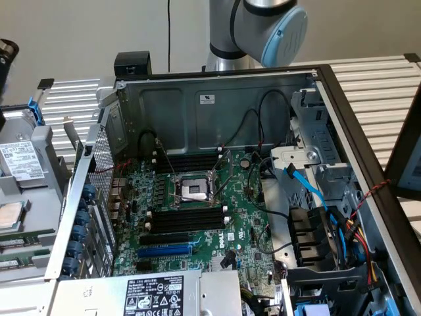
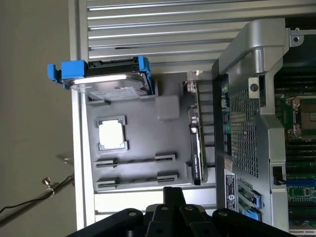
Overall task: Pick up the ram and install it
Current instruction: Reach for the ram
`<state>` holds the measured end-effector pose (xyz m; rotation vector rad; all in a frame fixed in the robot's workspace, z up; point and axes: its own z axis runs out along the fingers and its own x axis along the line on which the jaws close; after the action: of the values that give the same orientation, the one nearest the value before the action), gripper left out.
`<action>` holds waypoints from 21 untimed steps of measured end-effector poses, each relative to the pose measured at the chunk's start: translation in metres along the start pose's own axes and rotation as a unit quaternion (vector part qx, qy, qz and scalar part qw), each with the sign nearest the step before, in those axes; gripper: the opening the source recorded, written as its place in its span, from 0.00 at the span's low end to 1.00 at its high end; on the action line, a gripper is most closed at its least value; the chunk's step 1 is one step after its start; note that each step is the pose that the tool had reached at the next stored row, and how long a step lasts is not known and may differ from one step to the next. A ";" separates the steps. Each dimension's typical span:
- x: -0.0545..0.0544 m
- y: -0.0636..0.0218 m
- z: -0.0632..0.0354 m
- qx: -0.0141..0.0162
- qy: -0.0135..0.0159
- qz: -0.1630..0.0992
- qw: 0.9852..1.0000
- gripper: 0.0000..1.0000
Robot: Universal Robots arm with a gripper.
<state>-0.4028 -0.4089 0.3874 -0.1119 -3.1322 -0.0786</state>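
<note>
**Jaws clenched on nothing; ram outside the PC case**

Wrist view: the jaws are pressed together w/ nothing btwn them. They hang over a grey tray (image 2: pixel 143 123) that lies on the slatted surface (image 2: pixel 173 24), just outside the PC case (image 2: pixel 247 64) and along its perforated wall.

In the tray:
- An HDD in a blue caddy (image 2: pixel 111 84).
- A loose CPU (image 2: pixel 112 134) beside the HDD.
- Two pairs of grey clips (image 2: pixel 165 157).
- A long dark card on edge (image 2: pixel 196 148), in the spot nearest the case.

From this angle I cannot tell if a stick sits btwn the clips. A strip of the mobo shows past the case wall.

Ext. view adds the side-on look. The ram (image 1: pixel 13 243) shows as green strips standing in the tray, well outside the case on the exterior view's left and not yet on the board.

It also opens up the inside of the case:
- The mobo (image 1: pixel 247 224) lies flat w/ the CPU socket (image 1: pixel 195 189) at its middle.
- Banks of black DIMM slots (image 1: pixel 187 219) run either side of the socket.
- A blue slot (image 1: pixel 164 251) sits toward the case's near end.
- The PSU w/ black label (image 1: pixel 154 293) is at that near end.
- A blue SATA cable (image 1: pixel 309 187) hangs on the drive-bay side, at the exterior view's right.

The arm (image 1: pixel 253 23), grey w/ a blue joint cap, rises behind the case's far wall.
</note>
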 end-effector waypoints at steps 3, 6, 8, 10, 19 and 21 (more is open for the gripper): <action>0.006 -0.0009 0.0000 0.000 0.000 -0.003 1.000 0.11; 0.009 -0.0011 0.0001 0.000 0.001 -0.019 1.000 0.11; 0.011 -0.0012 0.0001 0.000 0.002 -0.031 1.000 0.11; 0.012 -0.0013 0.0001 0.000 0.002 -0.045 0.999 0.11; 0.013 -0.0014 0.0001 0.001 0.006 -0.126 0.992 0.11; 0.013 -0.0014 0.0002 0.001 0.007 -0.144 0.990 0.11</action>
<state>-0.4158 -0.4094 0.3873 0.3386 -3.1081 -0.0758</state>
